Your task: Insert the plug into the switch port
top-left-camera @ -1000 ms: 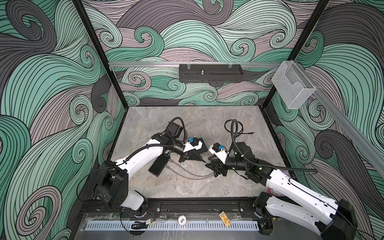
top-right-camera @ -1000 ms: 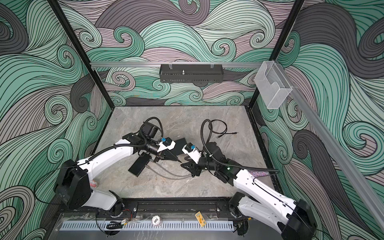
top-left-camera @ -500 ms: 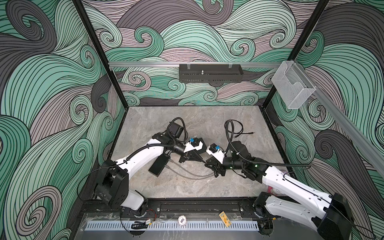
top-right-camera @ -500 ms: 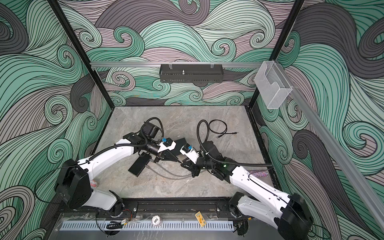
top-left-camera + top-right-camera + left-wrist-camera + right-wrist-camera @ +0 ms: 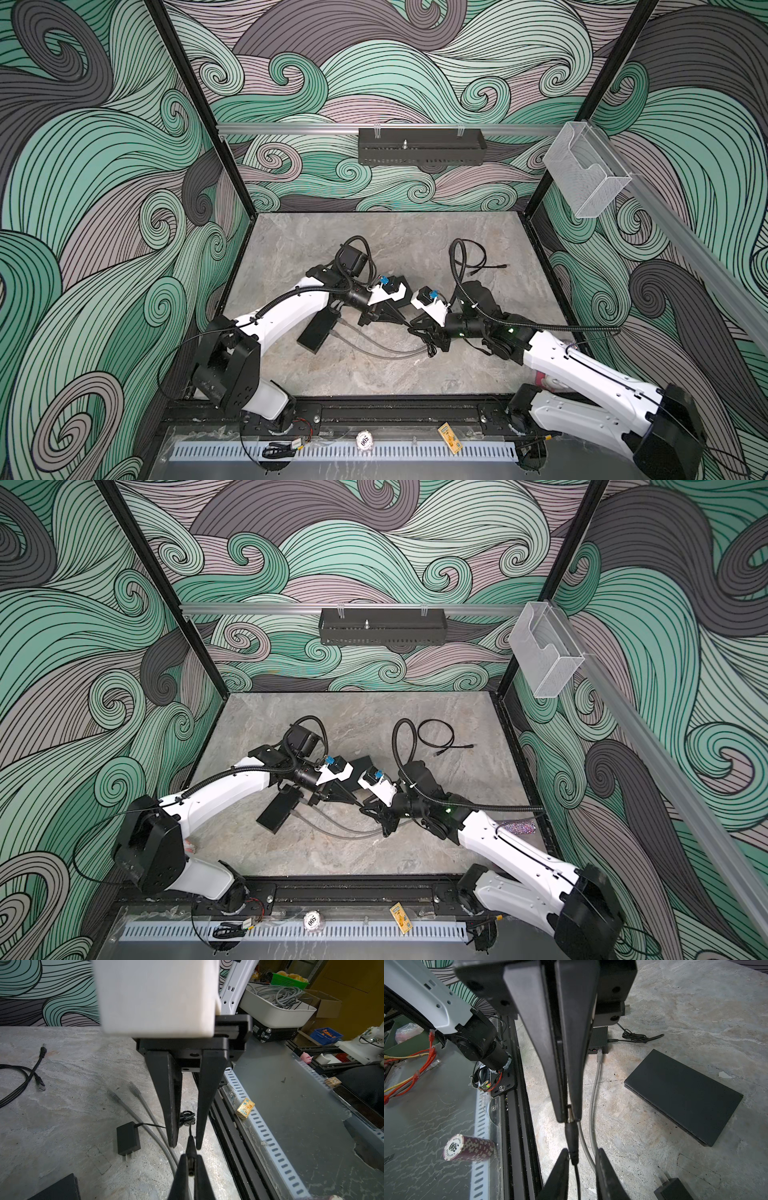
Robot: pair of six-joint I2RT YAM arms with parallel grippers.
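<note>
A: What holds the plug (image 5: 571, 1138)?
B: The left gripper (image 5: 191, 1160), clamped tight on its tip, above the table (image 5: 654, 1012).
A: And the right gripper (image 5: 582, 1152)?
B: Its fingers (image 5: 558, 1174) are parted, astride the plug's rear. The switch (image 5: 683, 1095) lies flat, well apart.

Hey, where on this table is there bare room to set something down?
Free: the back strip of the table along the back wall, and the front strip between the grey cables and the rail. Crowded: the middle, where the left hand and right hand meet at the plug, beside the switch; a black cable lies back right.
</note>
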